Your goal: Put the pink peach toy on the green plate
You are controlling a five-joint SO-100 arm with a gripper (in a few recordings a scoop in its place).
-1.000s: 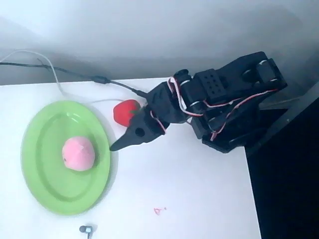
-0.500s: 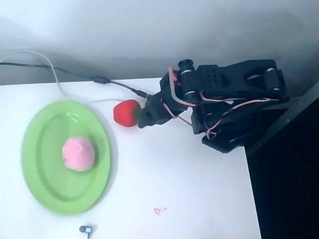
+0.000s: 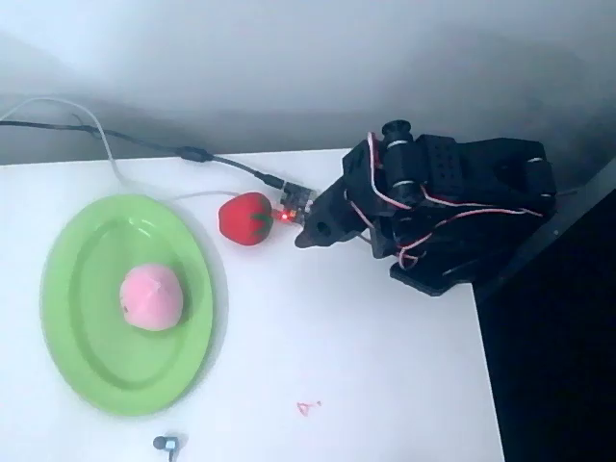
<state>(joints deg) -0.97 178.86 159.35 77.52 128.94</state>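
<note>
Overhead view: the peach [image 3: 151, 297] is seen lying on the plate [image 3: 87, 361], left of centre, touching nothing but the plate's floor; its place is unchanged across the last second. What has changed is the arm — a second ago the gripper [image 3: 310, 237] was stretched out with its tip at the plate's right rim, close to the peach; half a second ago it had been drawn back beside the strawberry [image 3: 244, 218]; now it is folded further toward the base [image 3: 462, 260], well apart from the plate and just right of the strawberry. The jaws are seen end-on and dark against the body, so how far they are parted cannot be told; nothing is seen held in them. A small board with a red light [image 3: 296, 201] has been uncovered by the retreat, at the end of the black cable [image 3: 192, 153]; the strawberry has not been shifted.

From this it is judged that the placement has been made and the release completed; the withdrawal is read as a return toward rest — no further handling of the peach appears to be called for. The only risk left is a brush against the strawberry or the cable as the arm is tucked in.
</note>
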